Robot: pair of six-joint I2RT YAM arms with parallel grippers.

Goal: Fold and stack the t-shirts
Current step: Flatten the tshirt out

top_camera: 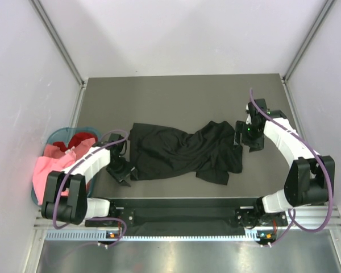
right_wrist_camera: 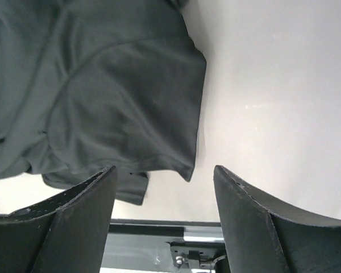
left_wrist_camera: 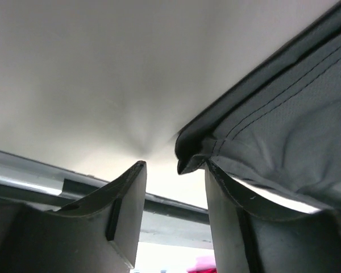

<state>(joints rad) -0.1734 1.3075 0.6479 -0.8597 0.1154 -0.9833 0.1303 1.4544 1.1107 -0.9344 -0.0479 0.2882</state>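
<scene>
1. While the black t-shirt (top_camera: 176,151) lies rumpled and unfolded across the middle of the table (top_camera: 176,94), the step in hand is judged to be flattening it before any fold.
2. Left pincer (top_camera: 125,170): low at the shirt's left edge, jaws spread. In the left wrist view the stitched hem (left_wrist_camera: 261,108) rests against the tip of one finger. Bare table shows through the gap, so nothing is pinched.
3. Right pincer (top_camera: 240,136): at the shirt's right edge, jaws spread wide. A rounded flap (right_wrist_camera: 131,108), probably a sleeve, lies just ahead of the fingers, apparently untouched.
4. Advice: each pincer should take a single layer at the hem or sleeve edge, not a bunch. The two should then draw apart evenly so the creases in the middle pull out.
5. Risk: a grab of doubled cloth would lock wrinkles into the fold.
6. Pink t-shirt (top_camera: 48,170) and red t-shirt (top_camera: 74,139): in the teal basket (top_camera: 50,140) at the table's left, apart from the work.
</scene>
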